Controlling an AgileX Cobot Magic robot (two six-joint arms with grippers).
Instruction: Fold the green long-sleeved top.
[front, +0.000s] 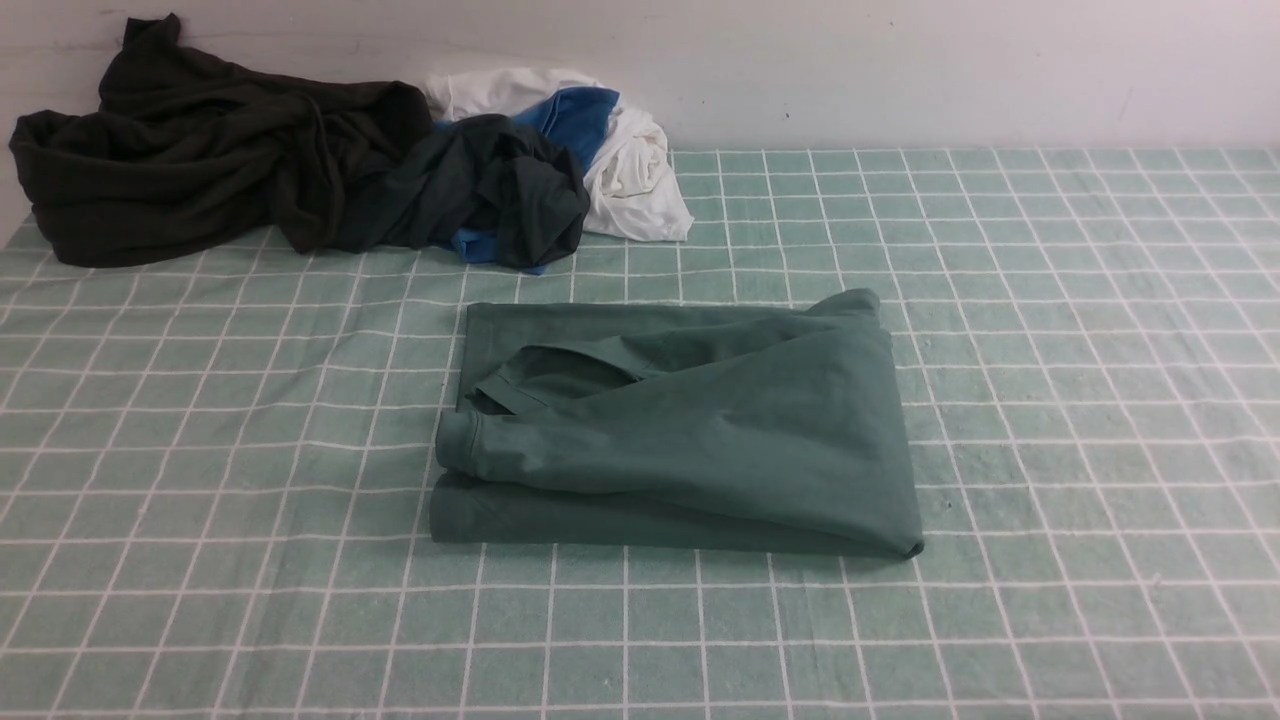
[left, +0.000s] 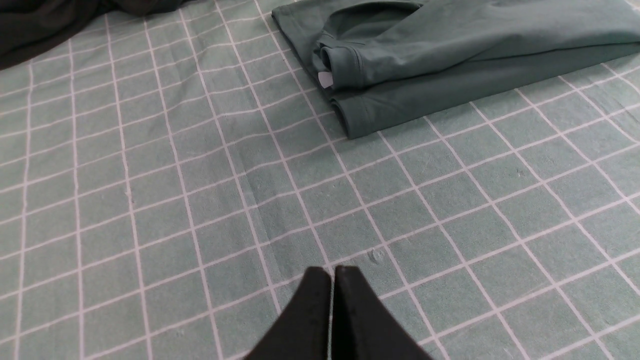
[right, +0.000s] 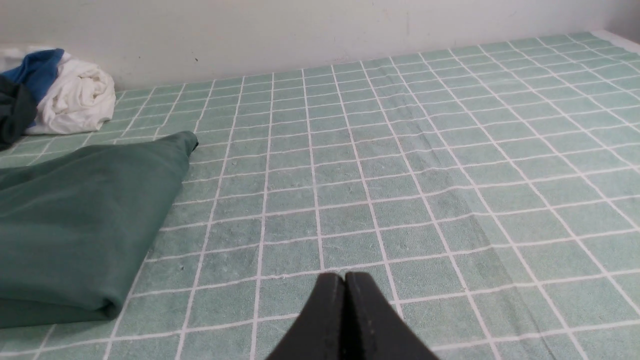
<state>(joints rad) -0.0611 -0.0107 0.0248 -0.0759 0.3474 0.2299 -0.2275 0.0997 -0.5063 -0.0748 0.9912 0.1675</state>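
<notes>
on the counter (front: 1050, 400), covered in a pale green cloth with a white grid, the green long-sleeved top (front: 690, 430) lies folded into a compact rectangle near the middle, one sleeve laid diagonally across its upper layer and the cuff resting at its left edge. against the wall at the far left sits a heap of other clothes: a dark garment (front: 200, 150), touching a white garment (front: 630, 170) with a blue piece (front: 575, 110) tucked into it. neither arm shows in the front view. the left end effector (left: 332, 272) hangs above bare cloth, its black fingers pressed together with nothing between them, apart from the top's cuff and a small white label (left: 325, 78) there. the right end effector (right: 345, 277) is likewise closed and empty, above bare grid cloth beside the top's folded edge, not touching it.
</notes>
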